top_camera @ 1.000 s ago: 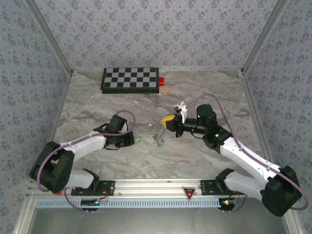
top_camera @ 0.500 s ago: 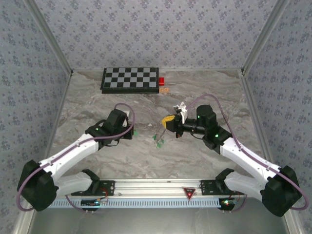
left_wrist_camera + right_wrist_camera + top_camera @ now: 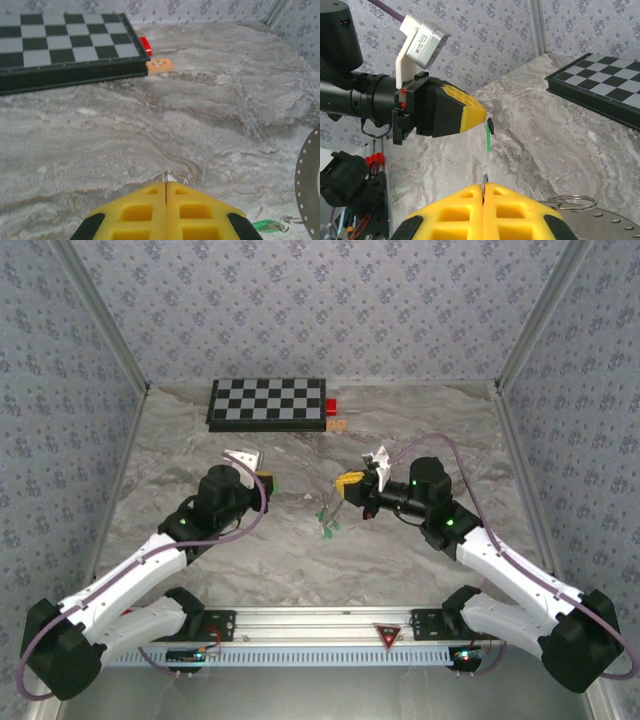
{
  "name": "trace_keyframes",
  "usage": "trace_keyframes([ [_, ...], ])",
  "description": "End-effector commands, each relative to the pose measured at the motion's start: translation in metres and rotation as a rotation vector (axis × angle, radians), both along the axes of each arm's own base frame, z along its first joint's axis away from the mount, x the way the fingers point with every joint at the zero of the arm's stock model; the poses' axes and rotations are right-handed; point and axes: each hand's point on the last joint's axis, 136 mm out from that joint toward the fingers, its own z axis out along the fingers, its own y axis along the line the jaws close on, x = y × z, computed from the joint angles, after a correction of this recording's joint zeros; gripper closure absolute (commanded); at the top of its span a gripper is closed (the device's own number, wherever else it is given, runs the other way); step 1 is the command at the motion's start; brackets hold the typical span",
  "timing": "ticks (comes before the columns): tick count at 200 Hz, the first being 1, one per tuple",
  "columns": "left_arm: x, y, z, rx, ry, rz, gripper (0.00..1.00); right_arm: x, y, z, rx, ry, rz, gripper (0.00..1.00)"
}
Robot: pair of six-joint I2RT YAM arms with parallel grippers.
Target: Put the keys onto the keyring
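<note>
From above, the left gripper (image 3: 266, 480) sits left of centre over the marble table (image 3: 430, 430), jaws closed on a green key (image 3: 273, 481) that sticks out toward the right. The right gripper (image 3: 343, 483) faces it from the right, well apart, also closed. Thin dark lines hang from it down to the other keys (image 3: 327, 528), which are in the air above the table. A chessboard (image 3: 267, 403) lies at the far edge, with a red block (image 3: 331, 405) and a tan piece (image 3: 337, 425) at its right end.

On the left wrist, the yellow fingers (image 3: 140, 212) meet with no gap, and a thin sliver shows between their tips. At the right edge curves the perforated dark-grey band of the keyring (image 3: 306, 185), with one green-headed key (image 3: 265, 226) just beside it.

On the right wrist, the yellow pads (image 3: 455, 210) are pressed together on a thin metal loop. The keyring's grey band (image 3: 605, 226) lies near right. Across from it, the left gripper (image 3: 479, 116) holds the green key (image 3: 488, 141), which hangs downward.
</note>
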Motion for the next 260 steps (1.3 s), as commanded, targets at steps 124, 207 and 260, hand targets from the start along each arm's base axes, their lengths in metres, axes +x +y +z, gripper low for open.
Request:
trace_keyframes([
  [124,-0.043,-0.086,0.102,-0.135,-0.452,-0.602,1.0,0.007,-0.012,0.061,-0.035,-0.202,-0.074,1.0],
  [207,-0.056,-0.102,0.125,-0.209,-0.482,-0.729,1.0,0.006,-0.002,0.055,-0.06,-0.225,0.02,1.0],
  [260,-0.063,-0.108,0.134,-0.241,-0.468,-0.806,1.0,-0.005,-0.004,0.068,0.022,-0.248,0.081,1.0],
])
